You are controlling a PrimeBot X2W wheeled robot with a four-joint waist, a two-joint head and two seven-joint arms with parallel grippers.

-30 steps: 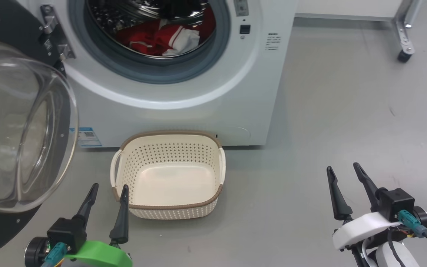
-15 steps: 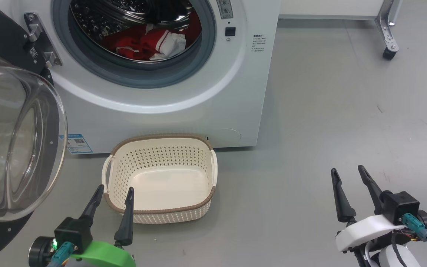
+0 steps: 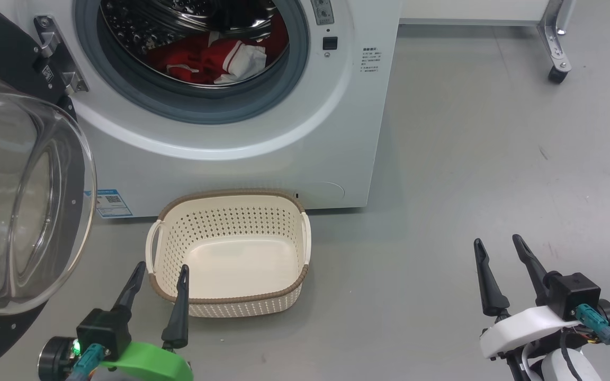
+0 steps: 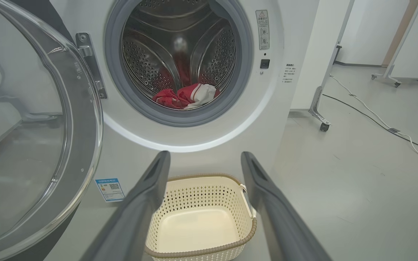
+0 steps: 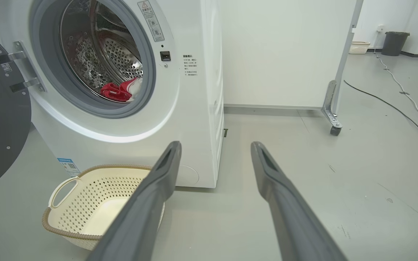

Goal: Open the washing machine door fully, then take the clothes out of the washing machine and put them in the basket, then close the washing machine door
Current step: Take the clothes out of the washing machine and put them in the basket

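Washer (image 3: 241, 153) door (image 3: 19, 201) stands swung wide at 9 o'clock in the head view. Its glass bowl bulges toward the camera, and its black rim hangs from a metal hinge (image 3: 56, 58) at 11 o'clock. At 12 o'clock the drum mouth is ringed by a grey gasket (image 3: 199, 108), and red and white clothes (image 3: 215, 55) lie heaped on the drum's bottom. On the grey floor (image 3: 442, 174), the basket (image 3: 231, 193) sits upright just in front of the washer, at 6 o'clock from the drum mouth. At 7 o'clock the left gripper (image 3: 161, 266) hangs with its fingers parted and nothing between them. One fingertip overlaps the basket's near rim in the head view; whether it touches cannot be told. In the left wrist view the basket shows between the two fingers. At 4 o'clock the right gripper (image 3: 497, 240) hangs over the floor, well apart from the basket, fingers likewise spread and holding nothing. A blue label (image 3: 110, 202) sits on the washer's lower front, at 10 o'clock from the basket. A castered frame leg (image 3: 555, 63) stands at 1 o'clock.
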